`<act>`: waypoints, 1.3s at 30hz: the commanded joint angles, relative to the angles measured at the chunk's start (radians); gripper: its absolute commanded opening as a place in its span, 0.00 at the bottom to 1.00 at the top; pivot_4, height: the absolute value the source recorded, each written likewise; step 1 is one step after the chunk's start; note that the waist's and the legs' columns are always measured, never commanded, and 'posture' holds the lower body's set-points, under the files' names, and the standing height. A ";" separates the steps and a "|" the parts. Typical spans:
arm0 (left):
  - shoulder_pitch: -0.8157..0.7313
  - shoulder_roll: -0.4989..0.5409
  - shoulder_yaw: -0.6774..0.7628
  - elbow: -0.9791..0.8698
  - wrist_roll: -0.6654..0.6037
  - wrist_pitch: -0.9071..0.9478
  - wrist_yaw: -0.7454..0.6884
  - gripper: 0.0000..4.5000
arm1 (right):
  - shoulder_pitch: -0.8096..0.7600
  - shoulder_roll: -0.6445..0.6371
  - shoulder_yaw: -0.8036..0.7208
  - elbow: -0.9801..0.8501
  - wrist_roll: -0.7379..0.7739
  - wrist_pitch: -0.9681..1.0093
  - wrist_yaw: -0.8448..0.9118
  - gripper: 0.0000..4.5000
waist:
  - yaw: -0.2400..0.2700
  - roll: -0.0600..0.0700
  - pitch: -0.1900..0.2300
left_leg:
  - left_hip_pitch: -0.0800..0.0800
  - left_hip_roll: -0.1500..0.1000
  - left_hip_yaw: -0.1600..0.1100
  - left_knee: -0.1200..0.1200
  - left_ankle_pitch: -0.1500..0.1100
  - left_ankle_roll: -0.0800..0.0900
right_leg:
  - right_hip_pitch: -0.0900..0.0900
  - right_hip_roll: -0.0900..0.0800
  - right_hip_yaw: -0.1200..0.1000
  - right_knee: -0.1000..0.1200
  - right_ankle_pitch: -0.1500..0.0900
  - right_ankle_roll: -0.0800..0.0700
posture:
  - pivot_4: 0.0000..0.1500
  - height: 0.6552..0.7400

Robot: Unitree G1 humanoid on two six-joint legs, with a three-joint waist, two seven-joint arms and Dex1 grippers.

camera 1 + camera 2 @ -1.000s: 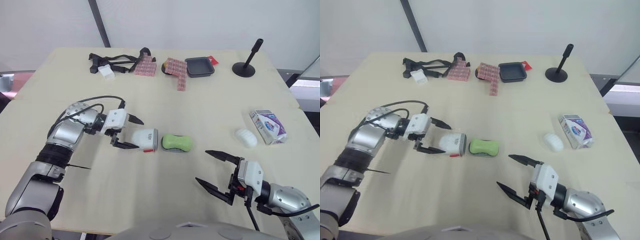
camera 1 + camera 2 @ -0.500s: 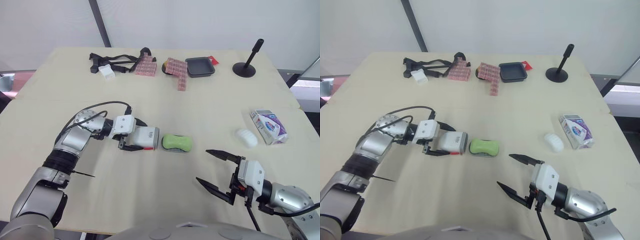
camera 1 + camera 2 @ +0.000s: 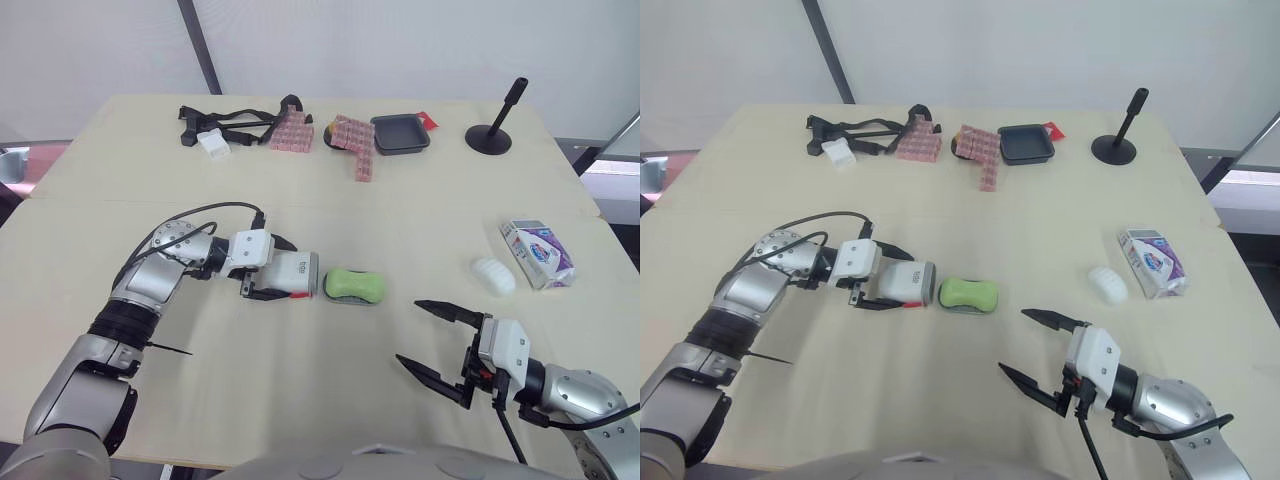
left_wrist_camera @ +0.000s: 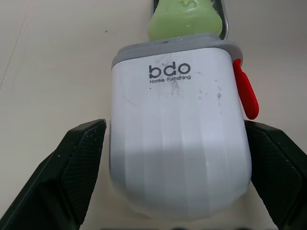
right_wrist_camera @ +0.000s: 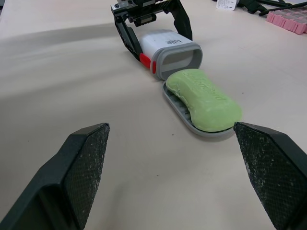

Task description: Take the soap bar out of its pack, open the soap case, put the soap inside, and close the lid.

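Since a second ago my left end effector (image 3: 275,268) has moved only a little further forward around the white cover (image 3: 297,275) of the soap case and now has it between its open jaws, one black finger at each long side, as the left wrist view shows. My right end effector (image 3: 408,330) has hardly shifted; it hangs spread wide and holding nothing over the near part of the table (image 3: 300,390), well apart from the case. The green soap (image 3: 353,284) lies on the grey tray (image 5: 183,119), whose end sits just at the cover's open mouth, so I judge the step in hand to be sliding the cover over soap and tray. A white bar (image 3: 492,275) rests just beside the pack (image 3: 537,252) far on my right. What worries me is that nothing holds the tray: if the cover's grey rim catches its edge or the end of the soap, the push may simply shove tray and soap along the table instead of swallowing them. A slight tilt in my grip could also jam the mouth or ride it up over the soap.
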 commanded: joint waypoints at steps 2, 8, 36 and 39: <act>-0.002 0.000 0.012 -0.009 -0.004 -0.018 0.013 0.77 | 0.009 0.000 -0.004 -0.012 -0.002 -0.025 -0.005 1.00 | 0.000 0.000 0.000 | 0.000 0.000 0.000 0.000 0.000 0.000 | 0.000 0.000 0.000 0.000 0.000 0.000 | 1.00 1.00; -0.001 0.001 0.009 -0.001 -0.003 -0.040 0.011 0.77 | 0.020 -0.011 -0.015 -0.004 -0.002 -0.040 0.007 1.00 | 0.000 0.000 0.000 | 0.000 0.000 0.000 0.000 0.000 0.000 | 0.000 0.000 0.000 0.000 0.000 0.000 | 1.00 1.00; 0.068 0.028 0.030 -0.043 -0.025 -0.142 0.016 0.77 | -0.961 -0.109 0.446 0.100 -0.072 0.829 0.013 1.00 | 0.015 0.001 0.001 | 0.004 -0.001 0.000 0.000 0.001 -0.002 | 0.000 0.003 0.000 0.004 0.000 0.000 | 1.00 1.00; 0.072 0.030 0.030 -0.046 -0.022 -0.142 0.023 0.77 | -0.991 -0.090 0.472 0.109 -0.072 0.864 0.018 1.00 | 0.019 0.001 0.001 | 0.004 -0.001 0.000 0.000 0.001 -0.002 | 0.000 0.003 0.000 0.003 0.000 0.000 | 1.00 1.00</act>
